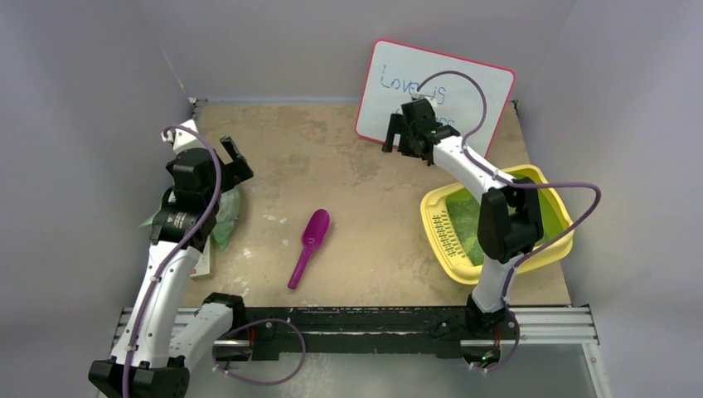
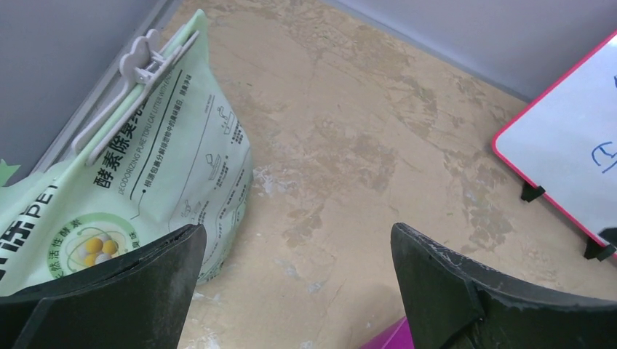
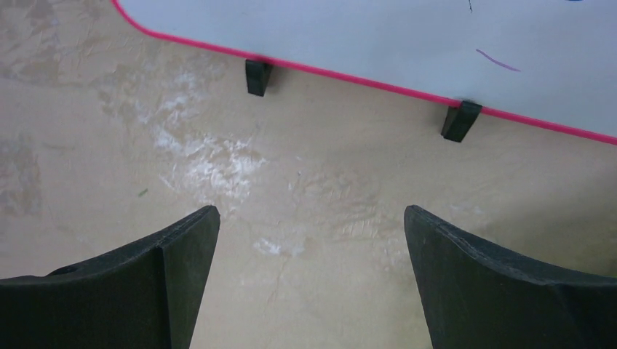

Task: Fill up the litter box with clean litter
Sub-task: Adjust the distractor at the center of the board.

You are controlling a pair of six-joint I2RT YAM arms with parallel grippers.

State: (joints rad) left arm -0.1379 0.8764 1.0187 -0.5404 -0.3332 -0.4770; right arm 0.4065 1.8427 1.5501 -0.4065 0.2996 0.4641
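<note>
The workspace is lit evenly and softly from above; only a faint, diffuse shadow is cast beside the magenta scoop [image 1: 308,247]. The grey walls [image 1: 83,83] are darkened toward the corners of the overhead view, which is rendered slightly soft. The wrist views are kept sharp: print on the pale green bag [image 2: 145,196] is legible.

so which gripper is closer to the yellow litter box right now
Right. The right gripper hovers open just past the far left corner of the litter box, in front of the whiteboard. The left gripper is across the table, beside the litter bag.
</note>
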